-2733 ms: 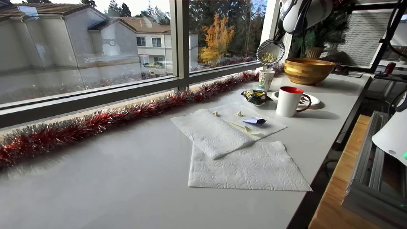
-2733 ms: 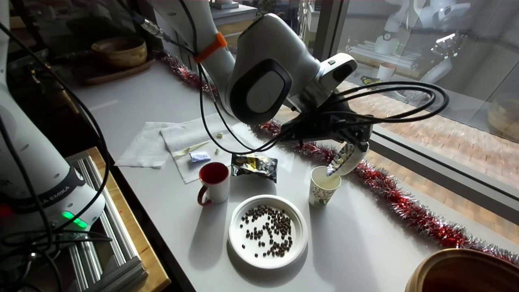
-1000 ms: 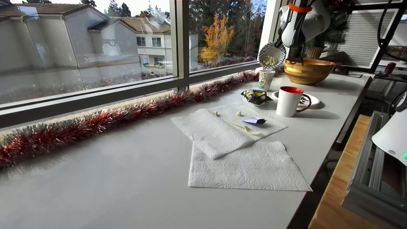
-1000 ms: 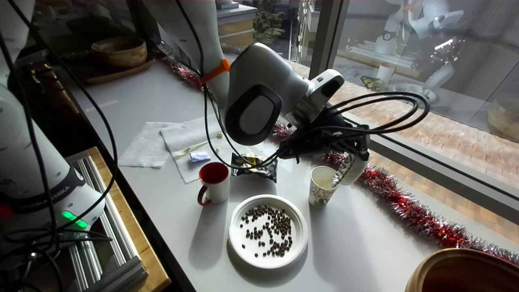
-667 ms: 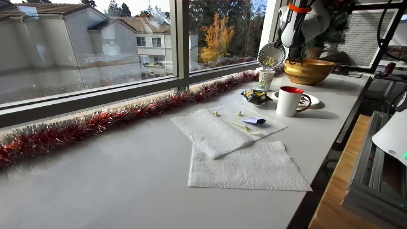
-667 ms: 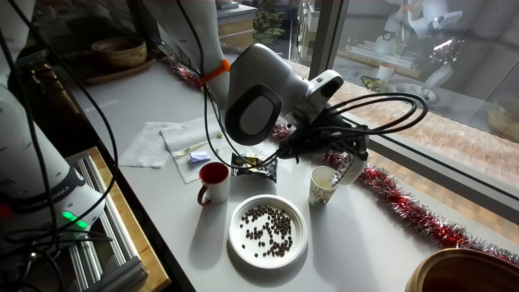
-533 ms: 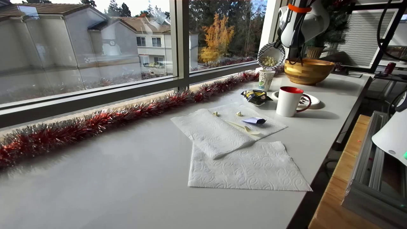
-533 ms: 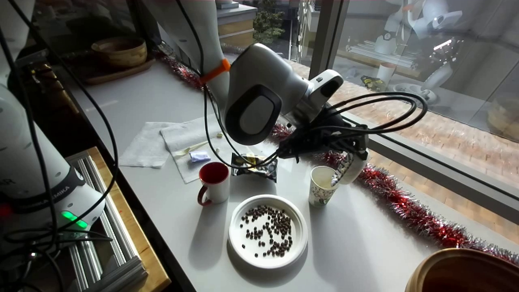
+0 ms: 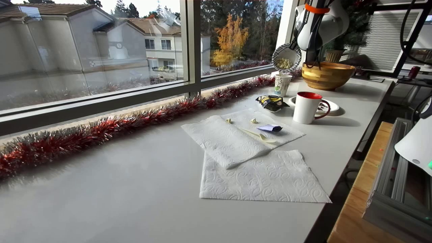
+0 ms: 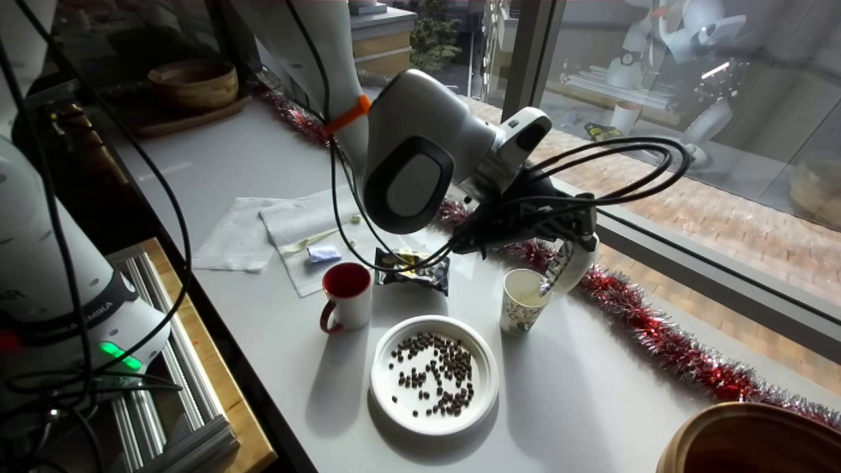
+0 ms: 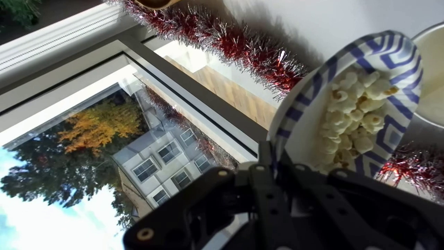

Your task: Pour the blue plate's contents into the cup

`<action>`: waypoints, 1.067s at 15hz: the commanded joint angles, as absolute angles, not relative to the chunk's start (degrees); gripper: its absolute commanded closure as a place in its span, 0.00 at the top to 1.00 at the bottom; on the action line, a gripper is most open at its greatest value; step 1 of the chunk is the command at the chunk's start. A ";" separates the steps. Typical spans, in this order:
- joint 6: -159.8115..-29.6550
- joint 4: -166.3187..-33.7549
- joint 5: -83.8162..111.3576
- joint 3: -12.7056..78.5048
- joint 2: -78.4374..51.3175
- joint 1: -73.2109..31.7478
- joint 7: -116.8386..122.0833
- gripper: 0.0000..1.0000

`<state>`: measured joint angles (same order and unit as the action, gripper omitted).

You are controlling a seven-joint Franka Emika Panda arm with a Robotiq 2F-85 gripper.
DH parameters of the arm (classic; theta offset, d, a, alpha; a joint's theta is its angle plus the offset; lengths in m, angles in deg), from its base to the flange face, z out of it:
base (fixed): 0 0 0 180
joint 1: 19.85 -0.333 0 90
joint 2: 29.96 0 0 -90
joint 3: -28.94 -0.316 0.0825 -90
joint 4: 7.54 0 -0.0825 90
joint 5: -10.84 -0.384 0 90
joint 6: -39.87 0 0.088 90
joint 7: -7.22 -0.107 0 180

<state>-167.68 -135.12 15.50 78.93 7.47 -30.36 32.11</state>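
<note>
The blue-and-white patterned bowl (image 11: 402,107) is tilted, popcorn (image 11: 353,118) inside, its lip overlapping the printed paper cup (image 10: 518,314), which stands at eight o'clock from it in an exterior view (whether they touch, I cannot tell). To pour well, centre the lip over the cup's mouth, then tip gradually. The gripper (image 11: 275,156) has its jaws nearly together, pinching the bowl's rim.

Window (image 10: 736,144) near pincer (image 11: 276,158), open tabletop (image 9: 111,189) beside towels (image 9: 263,179)
</note>
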 commanded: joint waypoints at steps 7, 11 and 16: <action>-176.63 -139.26 8.10 80.59 10.06 -34.25 39.33 0.02; -178.44 -140.00 6.13 80.25 10.97 -34.49 41.13 0.02; -181.31 -140.40 4.95 79.60 11.42 -33.98 42.82 0.02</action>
<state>-178.21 -139.44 7.21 79.64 10.85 -33.51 40.50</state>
